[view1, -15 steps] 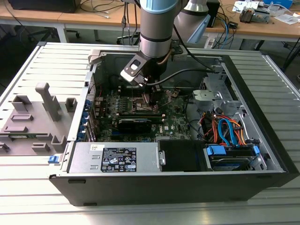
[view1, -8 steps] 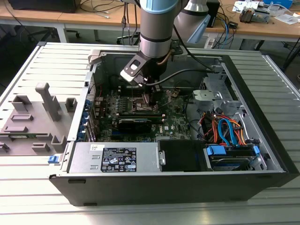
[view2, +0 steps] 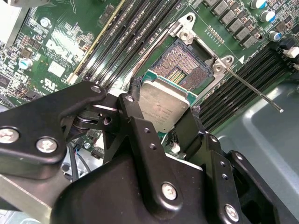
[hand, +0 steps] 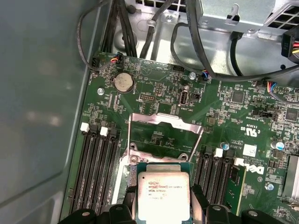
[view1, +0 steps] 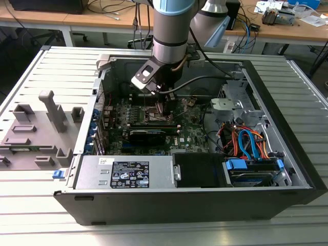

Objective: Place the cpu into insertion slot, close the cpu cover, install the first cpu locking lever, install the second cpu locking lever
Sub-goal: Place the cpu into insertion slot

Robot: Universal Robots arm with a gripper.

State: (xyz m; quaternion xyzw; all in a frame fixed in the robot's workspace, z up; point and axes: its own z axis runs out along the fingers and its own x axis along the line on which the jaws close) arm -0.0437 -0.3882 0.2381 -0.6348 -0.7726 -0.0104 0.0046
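My gripper (view2: 163, 112) is shut on the cpu (view2: 161, 105), a pale silver square chip pinched at two opposite edges by the black fingers (view2: 133, 109). In both wrist views the chip hangs just above the open insertion slot (view2: 184, 70), whose gold contact field shows beyond the chip's edge. The cpu cover (hand: 164, 120), a silvery frame with an open window, stands swung open past the socket. The same cpu (hand: 163, 196) sits between the fingers (hand: 202, 205). A thin locking lever (view2: 254, 91) sticks out, released. In the exterior view the gripper (view1: 163, 106) reaches down into the computer case.
Black memory slots (hand: 96, 163) flank the socket on both sides of the green motherboard (hand: 154, 93). Black cables (hand: 196, 51) hang over the board's far end. The case wall (view1: 302, 133), power supply (view1: 128, 171) and drive cage with blue and orange cables (view1: 246, 143) surround the work area.
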